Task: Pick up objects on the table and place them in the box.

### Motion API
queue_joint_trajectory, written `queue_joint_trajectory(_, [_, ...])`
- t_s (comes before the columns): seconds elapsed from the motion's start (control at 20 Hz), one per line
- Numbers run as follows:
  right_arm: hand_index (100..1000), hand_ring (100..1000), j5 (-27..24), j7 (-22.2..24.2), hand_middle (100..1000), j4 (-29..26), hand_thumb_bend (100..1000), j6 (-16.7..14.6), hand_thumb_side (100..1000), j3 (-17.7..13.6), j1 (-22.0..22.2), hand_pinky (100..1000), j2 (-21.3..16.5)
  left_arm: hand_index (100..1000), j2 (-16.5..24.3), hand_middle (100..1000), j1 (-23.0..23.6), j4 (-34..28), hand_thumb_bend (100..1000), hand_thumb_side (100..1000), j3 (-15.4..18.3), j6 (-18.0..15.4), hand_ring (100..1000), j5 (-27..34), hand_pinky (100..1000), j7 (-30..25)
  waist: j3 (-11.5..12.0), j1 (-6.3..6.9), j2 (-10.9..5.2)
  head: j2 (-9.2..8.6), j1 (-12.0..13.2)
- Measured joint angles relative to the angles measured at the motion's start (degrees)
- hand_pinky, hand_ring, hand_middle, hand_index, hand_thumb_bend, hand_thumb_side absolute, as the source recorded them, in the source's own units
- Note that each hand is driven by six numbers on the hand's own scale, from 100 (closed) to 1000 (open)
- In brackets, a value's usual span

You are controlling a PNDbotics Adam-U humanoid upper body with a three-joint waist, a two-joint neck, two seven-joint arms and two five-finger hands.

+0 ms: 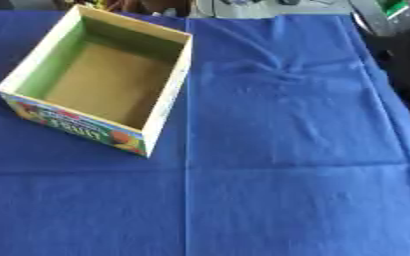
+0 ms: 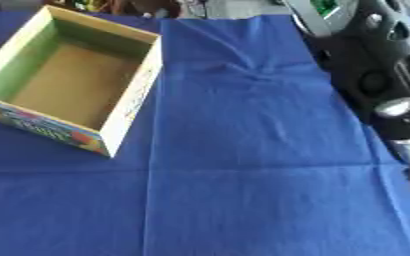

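An open cardboard box sits on a blue cloth at about ten o'clock from the middle of the table, turned askew so one corner points toward five o'clock. Its inside is bare brown at the bottom with pale green walls, and its near outer face carries a bright fruit print. The cloth is creased in a cross through the middle and lightly wrinkled toward one o'clock. In the right eye view a black arm with silver joints runs down the edge at three o'clock, beside the cloth; the right hand is out of view past its upper end, so whether its fingers are apart or together I cannot tell
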Motion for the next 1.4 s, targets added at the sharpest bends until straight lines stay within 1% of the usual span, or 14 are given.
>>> queue_joint_trajectory(0.25, [741, 581, 1.4, 0.4, 622, 2.8, 100, -0.5, 262, 0.7, -3.0, 441, 4.9, 659, 0.3, 841, -0.2, 0.0, 100, 909, -0.3, -0.1, 894, 0.0, 581, -0.2, 1.4, -0.62, 0.00, -0.05, -1.2])
queue_joint_trajectory(0.4, [741, 577, 2.0, 0.5, 618, 4.2, 100, -1.0, 256, 0.8, -3.4, 437, 6.2, 659, 0.4, 837, -0.5, 0.0, 100, 908, -0.3, -0.1, 893, 0.0, 581, -0.2, 1.5, -0.69, 0.03, -0.10, -1.6])
queue_joint_trajectory(0.5, [740, 579, 2.0, 0.7, 617, 5.3, 100, -1.1, 262, 0.9, -3.7, 436, 7.0, 659, 0.4, 835, -1.1, 0.0, 100, 907, -0.3, -0.2, 893, 0.0, 581, -0.3, 3.1, -0.93, 0.27, -0.50, -2.3])
queue_joint_trajectory(0.55, [739, 578, 2.2, 0.8, 614, 6.1, 100, -1.1, 265, 1.1, -3.8, 436, 8.2, 659, 0.4, 834, -1.2, 0.0, 100, 907, -0.3, -0.3, 893, 0.0, 581, -0.3, 3.8, -1.23, 0.52, -0.61, -2.7])
queue_joint_trajectory(0.65, [737, 584, 3.0, 1.0, 616, 8.2, 100, -1.3, 266, 1.4, -4.0, 438, 10.5, 659, 0.4, 834, -1.7, 0.0, 100, 907, -0.3, -0.4, 892, 0.0, 581, -0.3, 4.2, -1.69, 0.82, -0.75, -3.3])
queue_joint_trajectory(0.8, [735, 589, 4.4, 1.5, 623, 11.4, 100, -2.1, 265, 2.0, -4.0, 442, 12.6, 659, 0.4, 834, -2.5, 0.0, 100, 906, -0.3, -0.6, 892, 0.0, 582, -0.2, 5.4, -1.83, 1.25, -1.02, -4.1])
queue_joint_trajectory(1.05, [735, 595, 5.6, 3.0, 627, 16.5, 100, -4.0, 266, 2.4, -4.0, 446, 14.4, 659, 0.4, 834, -3.2, 0.0, 100, 906, -0.3, -0.7, 893, 0.0, 582, 0.0, 6.5, -2.57, 1.93, -1.07, -4.7])
queue_joint_trajectory(1.3, [733, 598, 5.7, 4.5, 627, 20.3, 100, -5.5, 281, 2.4, -4.0, 450, 15.5, 659, 0.4, 834, -3.6, 0.0, 100, 905, -0.3, -0.8, 892, 0.0, 582, 0.1, 6.8, -2.63, 2.18, -1.07, -4.8])
queue_joint_trajectory(1.35, [734, 599, 5.7, 4.7, 627, 20.9, 100, -5.7, 185, 2.4, -3.8, 450, 15.7, 658, 0.4, 833, -3.6, 0.0, 100, 902, -0.3, -0.8, 892, 0.0, 581, 0.1, 6.8, -2.63, 2.19, -1.08, -4.8])
queue_joint_trajectory(1.4, [734, 599, 5.8, 4.8, 627, 21.5, 100, -5.9, 288, 2.4, -3.6, 451, 16.1, 658, 0.4, 833, -3.7, 0.0, 100, 904, -0.3, -0.9, 892, 0.0, 581, 0.1, 6.9, -2.63, 2.21, -1.09, -4.8])
